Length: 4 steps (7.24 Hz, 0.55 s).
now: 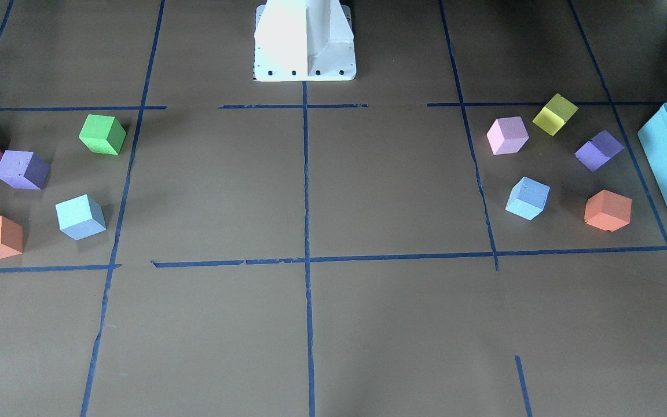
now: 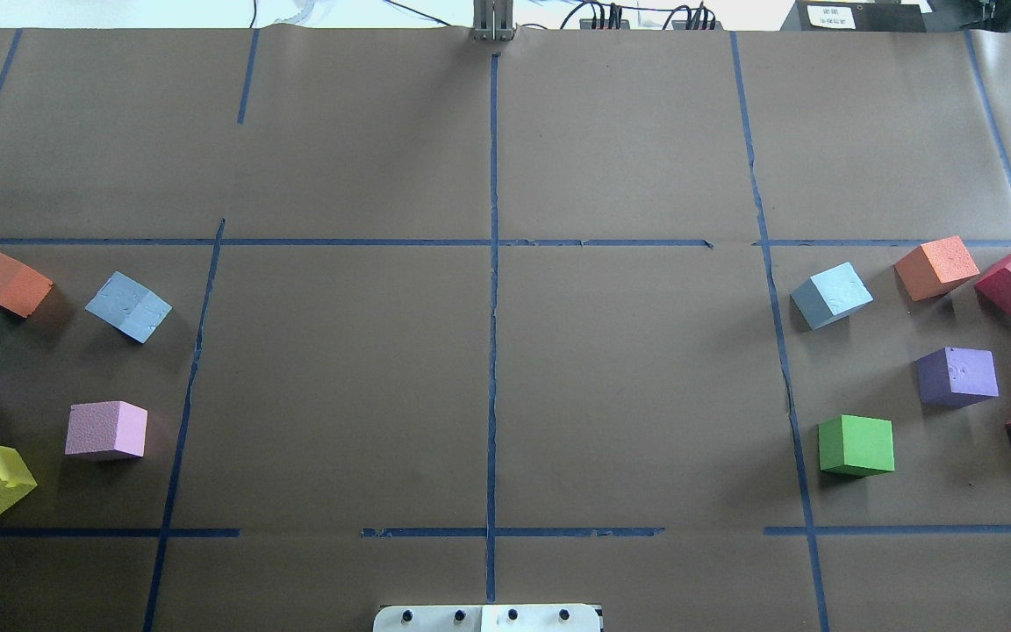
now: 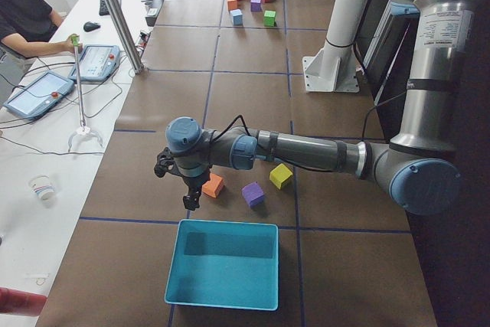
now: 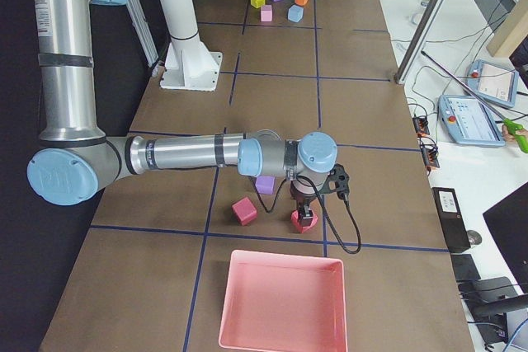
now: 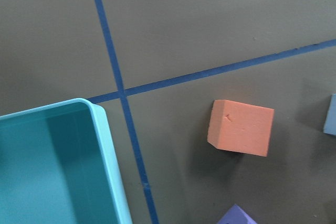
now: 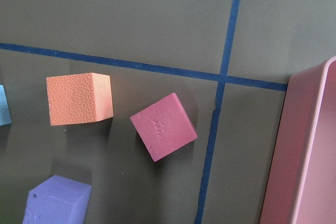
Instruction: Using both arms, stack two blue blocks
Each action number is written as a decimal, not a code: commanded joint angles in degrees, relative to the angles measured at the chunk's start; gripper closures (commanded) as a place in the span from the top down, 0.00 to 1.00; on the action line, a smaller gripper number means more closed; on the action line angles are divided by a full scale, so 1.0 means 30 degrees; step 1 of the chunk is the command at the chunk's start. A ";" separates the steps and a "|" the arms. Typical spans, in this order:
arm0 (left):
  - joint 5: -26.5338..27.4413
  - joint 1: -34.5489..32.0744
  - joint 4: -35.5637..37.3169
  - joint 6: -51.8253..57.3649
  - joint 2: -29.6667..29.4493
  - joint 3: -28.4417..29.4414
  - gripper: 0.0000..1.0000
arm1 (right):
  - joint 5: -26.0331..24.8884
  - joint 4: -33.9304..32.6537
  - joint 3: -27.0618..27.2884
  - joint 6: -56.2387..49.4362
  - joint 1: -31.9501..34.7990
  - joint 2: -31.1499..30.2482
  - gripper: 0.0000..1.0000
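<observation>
I couldn't tell if left claw (image 3: 188, 198) or right claw (image 4: 304, 217) was clenched; reckoned each must square to blue blocks (image 2: 128, 305) (image 2: 831, 296) at nine, three o'clock.

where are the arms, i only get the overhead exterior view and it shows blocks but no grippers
observer: the left gripper hovers close by the orange block, next to a teal box
operator: and the right
observer: the right gripper hangs just over a dark red block, near a pink tray
operator: either one at a blue block yet
observer: no, the wrist views show the blue blocks only as slivers at their edges
</observation>
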 commanded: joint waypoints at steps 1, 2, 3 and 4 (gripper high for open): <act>0.0050 -0.0153 0.1526 -0.0142 -0.1051 -0.0291 1.00 | -0.0768 0.0016 0.0044 0.0087 0.0082 0.0060 1.00; 0.0310 -0.0183 0.1656 -0.0114 -0.1000 -0.0468 1.00 | -0.0744 0.0016 0.0074 0.0088 0.0053 0.0060 1.00; 0.0661 -0.0183 0.1570 -0.0142 -0.0884 -0.0528 1.00 | -0.0715 0.0016 0.0074 0.0059 0.0053 0.0060 1.00; 0.0520 -0.0154 0.1569 -0.0143 -0.0795 -0.1051 1.00 | -0.0715 0.0045 0.0103 0.0029 -0.0353 0.0089 1.00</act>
